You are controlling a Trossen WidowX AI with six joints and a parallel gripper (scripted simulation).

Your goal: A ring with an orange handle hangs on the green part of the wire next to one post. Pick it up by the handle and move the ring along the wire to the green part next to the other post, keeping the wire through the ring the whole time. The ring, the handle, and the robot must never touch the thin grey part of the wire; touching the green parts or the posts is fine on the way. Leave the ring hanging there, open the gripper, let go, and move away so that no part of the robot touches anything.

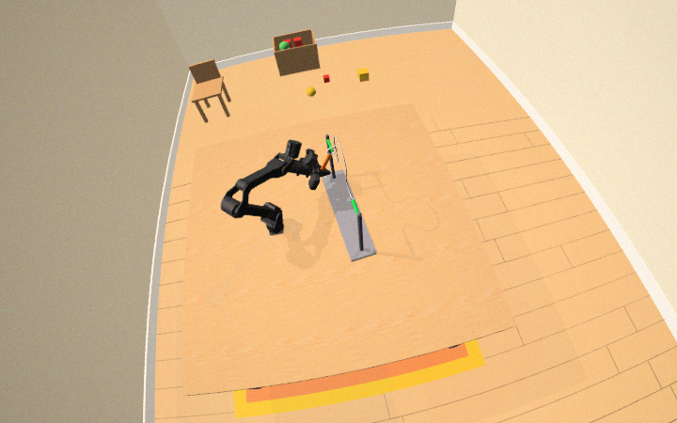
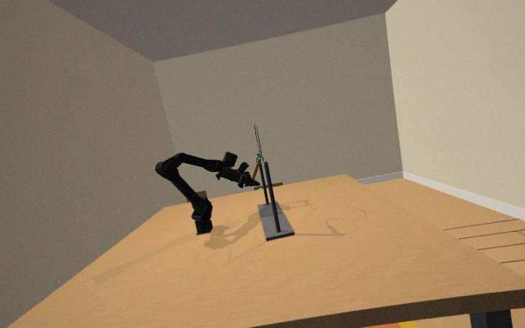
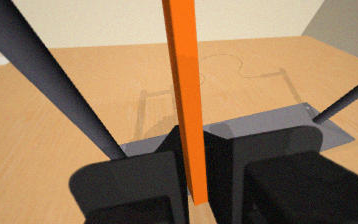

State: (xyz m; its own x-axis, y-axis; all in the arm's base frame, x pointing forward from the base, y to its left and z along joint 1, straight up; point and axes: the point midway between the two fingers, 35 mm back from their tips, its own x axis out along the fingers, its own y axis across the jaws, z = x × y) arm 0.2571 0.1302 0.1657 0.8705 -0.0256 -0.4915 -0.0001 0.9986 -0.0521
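My gripper (image 1: pixel 325 172) (image 2: pixel 257 184) (image 3: pixel 181 129) is shut on the orange handle (image 1: pixel 325 162) (image 2: pixel 255 172) (image 3: pixel 184 85), near its lower end. The handle leans up to the ring (image 1: pixel 331 150) (image 2: pixel 258 159), which appears to be around the wire at the inner end of the far green part (image 1: pixel 329 143). The ring is out of the wrist view. The thin grey wire (image 1: pixel 345 170) (image 2: pixel 256 134) arches up and runs to the near green part (image 1: pixel 354 206). Whether the ring touches the wire is too small to tell.
The far post (image 1: pixel 333 169) (image 2: pixel 265 187) (image 3: pixel 55 75) stands just beyond the gripper. The near post (image 1: pixel 360 231) (image 2: pixel 273 203) (image 3: pixel 347 95) stands at the other end of the grey base (image 1: pixel 356 247) (image 2: pixel 279 233) (image 3: pixel 270 120). A chair and an open box stand beyond the table.
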